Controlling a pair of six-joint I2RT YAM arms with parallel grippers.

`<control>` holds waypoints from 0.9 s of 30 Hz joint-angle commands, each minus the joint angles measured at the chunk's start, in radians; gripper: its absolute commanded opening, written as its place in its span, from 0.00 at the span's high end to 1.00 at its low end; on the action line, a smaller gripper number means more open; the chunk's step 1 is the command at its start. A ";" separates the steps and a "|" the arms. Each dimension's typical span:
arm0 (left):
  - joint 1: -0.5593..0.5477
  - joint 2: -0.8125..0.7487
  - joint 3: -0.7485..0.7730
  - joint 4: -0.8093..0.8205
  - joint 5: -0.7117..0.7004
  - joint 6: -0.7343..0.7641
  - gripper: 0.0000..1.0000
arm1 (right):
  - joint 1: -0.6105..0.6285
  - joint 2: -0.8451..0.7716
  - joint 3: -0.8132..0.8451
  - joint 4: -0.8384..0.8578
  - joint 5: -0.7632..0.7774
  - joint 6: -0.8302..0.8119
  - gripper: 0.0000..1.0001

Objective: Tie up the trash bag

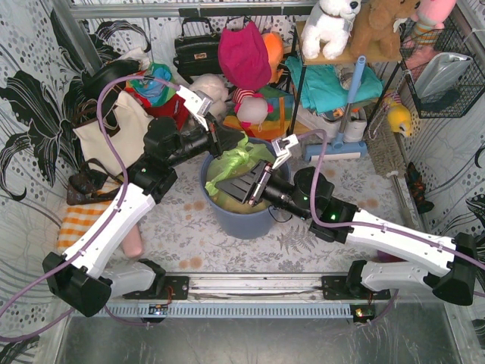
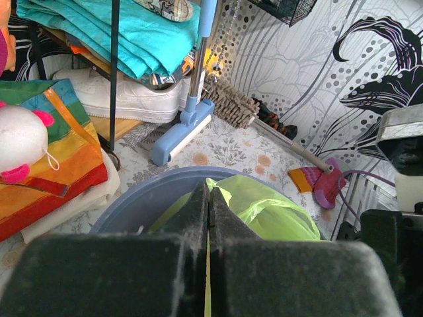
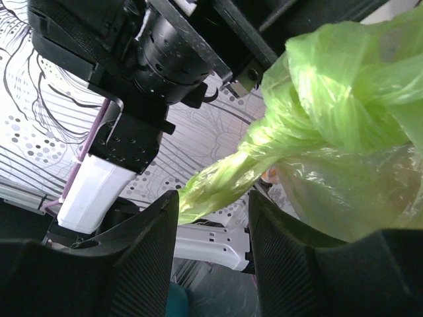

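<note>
The left gripper (image 2: 208, 198) is pressing its jaws fully together, and only a thin sliver of the trash bag (image 3: 330, 86) is showing in the seam between them. That hold is looking slight, so a sideways tug could be enough to slide the slick film free and let the gathered neck fall open. The right gripper (image 3: 211, 205) is standing with its jaws roughly half apart, straddling the bag's twisted tail (image 3: 225, 172) without squeezing it. The tail is running down between the fingers closer to one than the other, and whether its tip is brushing that finger is hard to tell. Closing from here is risking a catch on only the tail's edge, or a miss if the strand is swinging. A hard pull on film this thin could also be stretching or tearing it. Further out, the bag's body is sitting inside the blue-grey bin (image 1: 242, 221), with its bunched top rising above the rim between the two grippers. An upward haul could be dragging the bag out or rocking the bin on the table (image 1: 182, 227), near the tote bag (image 1: 114, 133).
</note>
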 commanded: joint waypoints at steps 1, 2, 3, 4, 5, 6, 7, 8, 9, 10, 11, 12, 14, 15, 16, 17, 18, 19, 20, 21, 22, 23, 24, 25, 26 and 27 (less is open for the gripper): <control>0.007 -0.009 -0.007 0.054 0.014 -0.005 1.00 | -0.003 -0.010 0.047 0.057 -0.022 -0.016 0.54; 0.006 -0.008 -0.007 0.054 0.016 -0.005 1.00 | -0.003 -0.015 0.046 0.052 -0.022 -0.015 0.54; 0.006 -0.008 -0.007 0.054 0.015 -0.005 1.00 | -0.002 -0.022 0.045 0.046 -0.022 -0.015 0.55; 0.006 -0.007 -0.007 0.054 0.015 -0.005 1.00 | -0.003 -0.028 0.044 0.038 -0.021 -0.015 0.55; 0.006 -0.006 -0.006 0.055 0.015 -0.006 1.00 | -0.003 -0.036 0.043 0.029 -0.021 -0.015 0.55; 0.006 -0.005 -0.007 0.056 0.015 -0.007 1.00 | -0.003 -0.041 0.045 0.023 -0.021 -0.016 0.55; 0.006 -0.004 -0.006 0.057 0.016 -0.007 1.00 | -0.003 -0.046 0.048 0.014 -0.022 -0.017 0.55; 0.006 -0.004 -0.007 0.059 0.017 -0.007 1.00 | -0.002 -0.049 0.053 0.003 -0.025 -0.019 0.55; 0.006 -0.003 -0.007 0.060 0.017 -0.008 1.00 | -0.002 -0.050 0.057 -0.007 -0.029 -0.022 0.55; 0.007 -0.001 -0.007 0.061 0.017 -0.009 1.00 | -0.003 -0.052 0.061 -0.011 -0.032 -0.024 0.56; 0.006 -0.001 -0.008 0.063 0.018 -0.010 1.00 | -0.003 -0.054 0.064 -0.019 -0.033 -0.026 0.56; 0.006 0.000 -0.007 0.064 0.020 -0.011 1.00 | -0.002 -0.057 0.066 -0.019 -0.035 -0.028 0.56; 0.006 0.003 -0.006 0.067 0.021 -0.013 1.00 | -0.003 -0.061 0.071 -0.032 -0.036 -0.032 0.56; 0.006 0.004 -0.006 0.067 0.021 -0.013 1.00 | -0.003 -0.064 0.073 -0.037 -0.036 -0.034 0.56; 0.006 0.004 -0.005 0.067 0.022 -0.015 1.00 | -0.003 -0.065 0.075 -0.044 -0.038 -0.034 0.56; 0.006 0.006 -0.005 0.067 0.024 -0.015 1.00 | -0.003 -0.065 0.076 -0.048 -0.040 -0.034 0.56; 0.006 0.006 -0.004 0.068 0.025 -0.015 1.00 | -0.003 -0.067 0.077 -0.053 -0.040 -0.036 0.56; 0.007 0.007 -0.005 0.069 0.025 -0.016 1.00 | -0.003 -0.068 0.077 -0.060 -0.044 -0.036 0.56; 0.006 0.008 -0.005 0.069 0.025 -0.016 1.00 | -0.003 -0.068 0.079 -0.071 -0.049 -0.041 0.56; 0.006 0.008 -0.004 0.070 0.025 -0.016 1.00 | -0.002 -0.067 0.088 -0.089 -0.057 -0.056 0.56; 0.006 0.007 -0.005 0.070 0.025 -0.016 1.00 | -0.002 -0.067 0.102 -0.117 -0.063 -0.088 0.57; 0.006 0.008 -0.005 0.070 0.024 -0.016 1.00 | -0.002 -0.065 0.124 -0.150 -0.066 -0.130 0.57; 0.006 0.007 -0.005 0.069 0.025 -0.018 1.00 | -0.003 -0.061 0.150 -0.196 -0.070 -0.176 0.57; 0.006 0.008 -0.004 0.069 0.025 -0.017 1.00 | -0.003 -0.056 0.176 -0.243 -0.070 -0.212 0.57; 0.006 0.007 -0.004 0.069 0.025 -0.018 1.00 | -0.002 -0.051 0.202 -0.280 -0.073 -0.263 0.58; 0.006 0.005 -0.003 0.067 0.027 -0.017 1.00 | -0.002 -0.047 0.222 -0.305 -0.085 -0.323 0.58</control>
